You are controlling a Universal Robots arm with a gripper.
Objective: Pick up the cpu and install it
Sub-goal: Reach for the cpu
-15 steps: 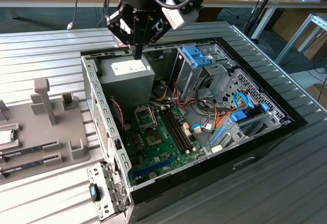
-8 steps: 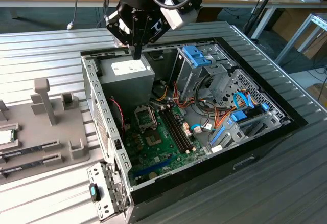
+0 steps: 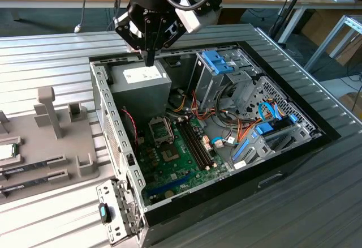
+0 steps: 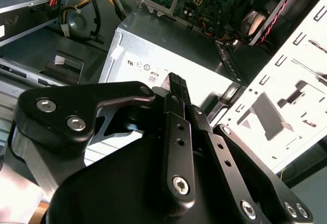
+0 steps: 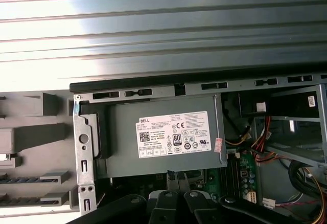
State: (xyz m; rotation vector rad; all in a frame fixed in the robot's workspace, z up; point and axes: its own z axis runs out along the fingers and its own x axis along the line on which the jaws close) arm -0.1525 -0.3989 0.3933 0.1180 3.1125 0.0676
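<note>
The cpu (image 3: 7, 152), a small flat silver chip with a thin green rim, lies in a grey fixture (image 3: 62, 140) at the exterior view's left edge, outside the computer case. My gripper (image 3: 150, 62) hangs far from it, just above the grey power-supply box (image 3: 144, 84) at the back of the open case. Its fingers are shut with nothing between them. In the second wrist view the fingertips (image 4: 175, 85) point at the box's labelled top. The hinged metal socket frame (image 3: 160, 129) stands open on the green motherboard (image 3: 181, 163).
Memory sticks (image 3: 34, 169) lie in the fixture's slots. Inside the case are a blue drive bracket (image 3: 218, 61), bundles of orange and red cables (image 3: 226, 129) and the case's metal side wall (image 3: 110, 129). The case sits on a ribbed metal table (image 3: 56, 55).
</note>
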